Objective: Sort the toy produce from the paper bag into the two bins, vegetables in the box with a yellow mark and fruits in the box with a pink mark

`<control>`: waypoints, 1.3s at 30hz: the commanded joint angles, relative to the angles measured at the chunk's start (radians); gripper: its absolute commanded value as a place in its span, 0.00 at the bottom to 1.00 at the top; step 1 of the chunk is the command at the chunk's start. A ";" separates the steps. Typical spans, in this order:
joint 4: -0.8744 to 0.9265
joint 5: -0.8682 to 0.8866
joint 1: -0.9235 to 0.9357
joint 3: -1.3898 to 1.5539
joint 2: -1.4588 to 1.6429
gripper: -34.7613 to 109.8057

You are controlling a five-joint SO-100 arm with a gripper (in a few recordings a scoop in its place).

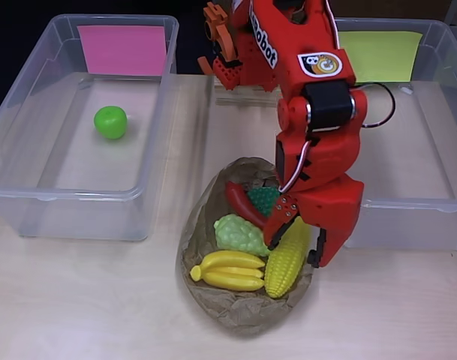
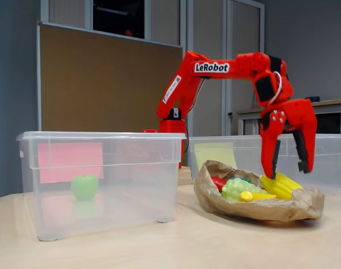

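Two clear bins flank the scene on the table [image 1: 78, 315]. At left in the overhead view, the pink bin [image 1: 82, 120] holds one green apple [image 1: 110, 121], well apart from everything else. Centre, the paper bag [image 1: 243, 307] lies open and crumpled, with a banana bunch [image 1: 228, 271], a pale green knobbly piece [image 1: 239, 234], a red pepper [image 1: 242, 201], a dark green piece [image 1: 263, 199] and a corn cob [image 1: 286, 259] crowded together inside. The corn lies at the bag's right side, touching the bananas. Over it hangs the end effector [image 2: 286, 165], fingers spread apart and holding nothing; one finger tip sits just at the corn's upper end in the fixed view. Right of the arm stands the yellow bin [image 1: 408, 187], with no produce showing in the part the arm leaves visible.

The corn is probably light, hollow, stiff plastic with a bumpy but slick skin. Gripping across its middle, fingers square to its length, should stop it swivelling or squirting out; the thin bag may shift if nudged.
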 commanded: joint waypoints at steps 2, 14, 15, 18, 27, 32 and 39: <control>-0.025 0.025 -0.029 0.003 -0.008 0.44; -0.003 -0.066 -0.003 0.017 -0.043 0.33; 0.008 -0.081 0.002 0.017 -0.043 0.31; 0.041 -0.132 0.021 0.009 -0.031 0.27; 0.236 -0.548 0.126 -0.189 0.054 0.25; 0.373 -0.716 0.163 -0.285 0.176 0.25; 0.588 -0.572 0.061 -0.229 0.476 0.25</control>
